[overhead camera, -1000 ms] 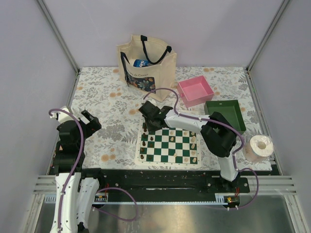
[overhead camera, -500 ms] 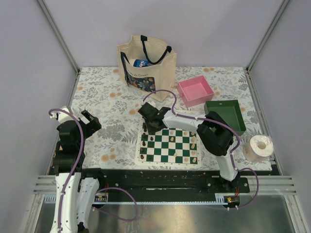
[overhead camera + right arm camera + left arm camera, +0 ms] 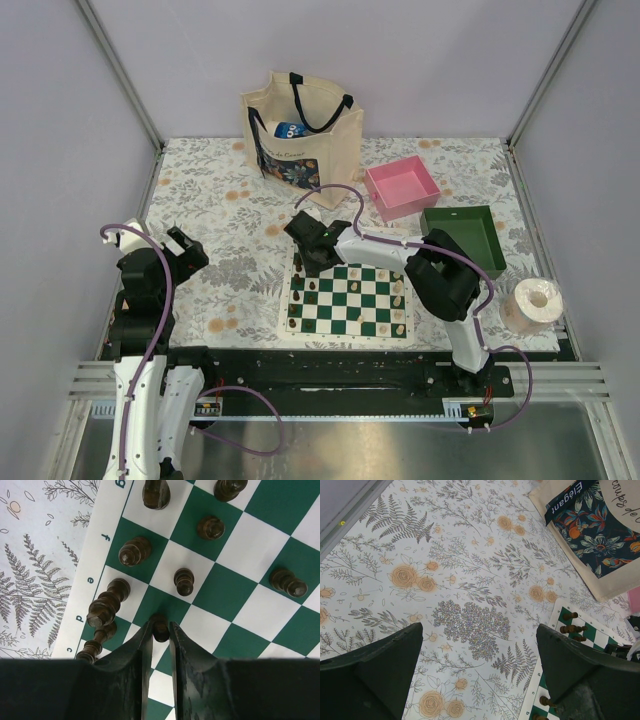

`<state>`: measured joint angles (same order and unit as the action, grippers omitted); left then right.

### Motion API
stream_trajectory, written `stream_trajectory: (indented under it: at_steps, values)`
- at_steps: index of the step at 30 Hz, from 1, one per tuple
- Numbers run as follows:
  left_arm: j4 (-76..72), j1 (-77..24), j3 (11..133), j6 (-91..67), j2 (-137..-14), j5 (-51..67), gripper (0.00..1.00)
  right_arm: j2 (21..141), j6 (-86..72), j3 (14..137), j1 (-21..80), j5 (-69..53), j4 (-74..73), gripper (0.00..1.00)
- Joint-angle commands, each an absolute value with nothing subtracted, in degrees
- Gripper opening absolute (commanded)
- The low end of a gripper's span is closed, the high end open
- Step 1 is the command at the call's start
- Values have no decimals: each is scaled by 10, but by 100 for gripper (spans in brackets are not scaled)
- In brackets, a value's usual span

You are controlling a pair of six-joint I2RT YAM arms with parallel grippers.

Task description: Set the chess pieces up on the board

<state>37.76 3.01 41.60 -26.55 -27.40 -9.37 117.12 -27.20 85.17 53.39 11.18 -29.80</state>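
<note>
My right gripper (image 3: 160, 631), jaws pinching a small dark-brown wooden pawn (image 3: 160, 623) over the green-and-white checked board (image 3: 227, 587), left gripper (image 3: 479, 672) jaws spread apart.

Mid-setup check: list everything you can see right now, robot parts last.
tablecloth: one, floral, under everything
tote bag: one, cream, far centre
pink tray: one, right of bag
green tray: one, dark, nearer than pink tray
roll: one, cream, right edge
board: one, green-white, near centre
dark pieces: several, brown, board's left side
pale pieces: several, cream, board's right side
left gripper: open, above tablecloth
right gripper: shut on dark piece, board's left
</note>
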Motion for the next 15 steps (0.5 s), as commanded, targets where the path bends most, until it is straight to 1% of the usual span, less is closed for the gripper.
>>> stream_trajectory:
  at_steps: [1,8,15]
  values:
    - [355,34,412,-265,-271,-83,99,1165,-268,874,530,129,-294,28]
    - [356,34,412,-265,-272,-83,99,1165,-269,875,529,127,-294,27]
    - [355,34,413,-265,-272,-83,99,1144,-265,868,528,120,-294,32]
